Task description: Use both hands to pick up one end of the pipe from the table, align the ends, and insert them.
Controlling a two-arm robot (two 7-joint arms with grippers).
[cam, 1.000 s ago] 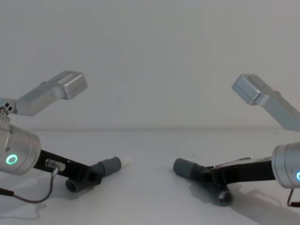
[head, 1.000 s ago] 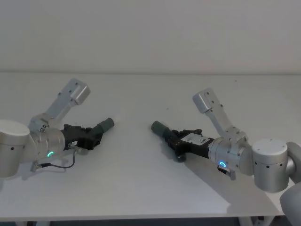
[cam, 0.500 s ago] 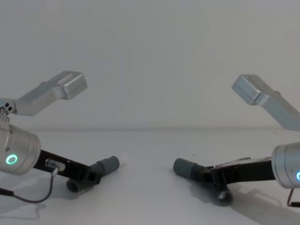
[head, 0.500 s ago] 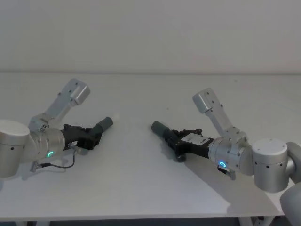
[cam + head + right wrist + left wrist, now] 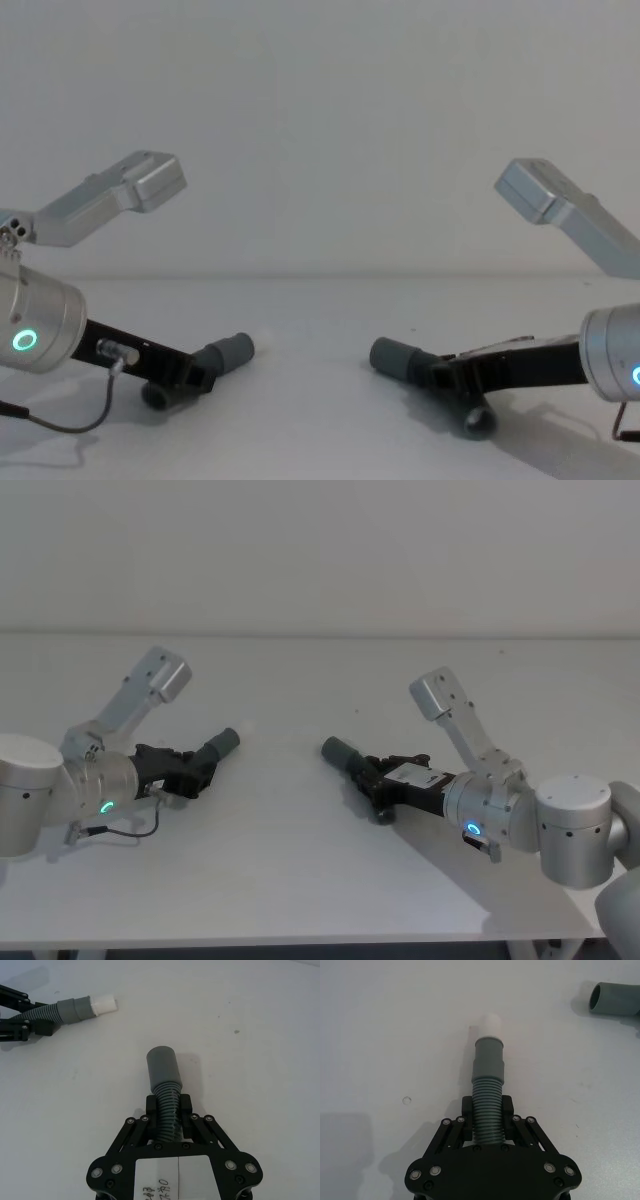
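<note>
A: What is my left gripper (image 5: 487,1110) doing?
B: You are clamping its black fingers (image 5: 466,1110) on the ribbed part of the white-tipped hose piece (image 5: 488,1067), low over the left of the table (image 5: 300,880). Its white tip (image 5: 488,1025) is pointing toward the middle, with the collar tilting upward.
A: And my right gripper (image 5: 167,1105)?
B: You are squeezing the ribs of the open-collared hose piece (image 5: 164,1070) just behind its smooth collar, on the table's right side. Its collar mouth (image 5: 600,999) is facing inward across bare table. The two ends are sitting well apart and are not lined up. Both arms are reaching inward, with the left ring light glowing green and the right one blue.
</note>
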